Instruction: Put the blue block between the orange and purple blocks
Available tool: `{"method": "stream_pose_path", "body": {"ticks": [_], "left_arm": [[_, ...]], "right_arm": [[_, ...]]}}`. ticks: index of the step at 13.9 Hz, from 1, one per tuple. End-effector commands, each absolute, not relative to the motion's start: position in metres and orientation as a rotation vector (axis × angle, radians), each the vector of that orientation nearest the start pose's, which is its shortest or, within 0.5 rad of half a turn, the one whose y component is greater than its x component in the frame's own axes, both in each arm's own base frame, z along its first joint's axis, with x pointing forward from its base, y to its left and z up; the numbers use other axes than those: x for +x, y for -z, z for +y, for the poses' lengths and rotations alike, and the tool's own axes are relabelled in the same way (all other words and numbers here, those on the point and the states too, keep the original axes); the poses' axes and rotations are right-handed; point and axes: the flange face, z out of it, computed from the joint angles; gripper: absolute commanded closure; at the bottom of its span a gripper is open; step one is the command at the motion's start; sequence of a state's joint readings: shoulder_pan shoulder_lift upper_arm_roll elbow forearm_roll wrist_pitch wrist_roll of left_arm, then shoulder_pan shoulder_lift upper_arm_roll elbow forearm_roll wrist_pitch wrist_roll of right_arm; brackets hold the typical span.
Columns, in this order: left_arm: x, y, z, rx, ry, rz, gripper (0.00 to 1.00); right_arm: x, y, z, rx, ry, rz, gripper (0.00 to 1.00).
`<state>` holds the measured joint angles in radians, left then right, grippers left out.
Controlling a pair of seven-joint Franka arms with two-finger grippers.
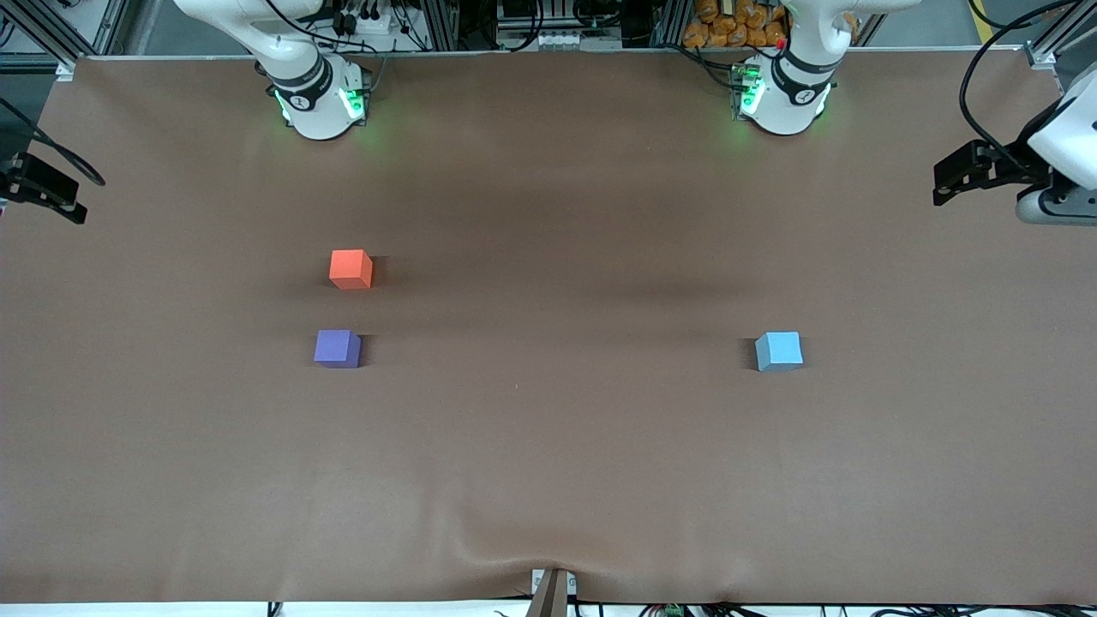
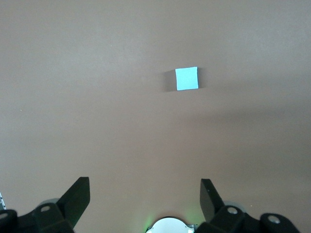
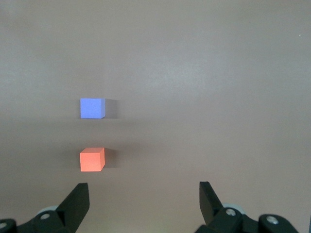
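Observation:
The blue block (image 1: 779, 350) sits on the brown table toward the left arm's end; it also shows in the left wrist view (image 2: 187, 78). The orange block (image 1: 350, 268) and the purple block (image 1: 337, 348) sit toward the right arm's end, the purple one nearer the front camera, with a gap of about one cube between them. Both show in the right wrist view, orange (image 3: 92, 159) and purple (image 3: 92, 108). My left gripper (image 2: 145, 194) is open and empty, high above the table near its base. My right gripper (image 3: 144, 194) is open and empty, high above the table at the right arm's end.
The brown table cover (image 1: 548, 446) has a wrinkle at its near edge (image 1: 514, 561). The two arm bases stand at the top, right (image 1: 317, 98) and left (image 1: 784, 94). My black grippers are above the table's two ends (image 1: 977, 171) (image 1: 43, 188).

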<state>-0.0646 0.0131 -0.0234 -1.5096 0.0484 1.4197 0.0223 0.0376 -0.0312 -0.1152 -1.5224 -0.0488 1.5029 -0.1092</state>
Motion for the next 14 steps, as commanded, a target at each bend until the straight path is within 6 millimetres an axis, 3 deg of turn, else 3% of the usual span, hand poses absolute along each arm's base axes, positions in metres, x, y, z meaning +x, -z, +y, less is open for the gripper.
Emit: {"method": "stream_pose_path", "body": {"ticks": [1, 2, 4, 7, 10, 14], "left_arm": [[0.564, -0.592, -0.057, -3.074, -0.278, 0.179, 0.0], [0.576, -0.567, -0.061, -3.063, -0.324, 0.19, 0.0], [0.599, -0.512, -0.088, -3.049, -0.375, 0.247, 0.0], [0.617, -0.455, -0.093, -3.064, -0.385, 0.086, 0.0], [0.622, -0.393, -0.103, -3.092, -0.337, -0.226, 0.0], [0.603, -0.293, -0.097, -3.114, -0.239, -0.245, 0.0]], "right_arm": [[0.528, -0.659, -0.046, -3.2, 0.03, -0.065, 0.0], [0.529, -0.658, -0.046, -3.194, 0.029, -0.059, 0.0], [0.528, -0.659, -0.045, -3.191, 0.022, -0.046, 0.0], [0.526, -0.657, -0.045, -3.153, 0.005, 0.021, 0.0], [0.525, -0.657, -0.043, -3.125, 0.001, 0.083, 0.0], [0.525, -0.657, -0.044, -3.124, -0.002, 0.087, 0.0]]}}
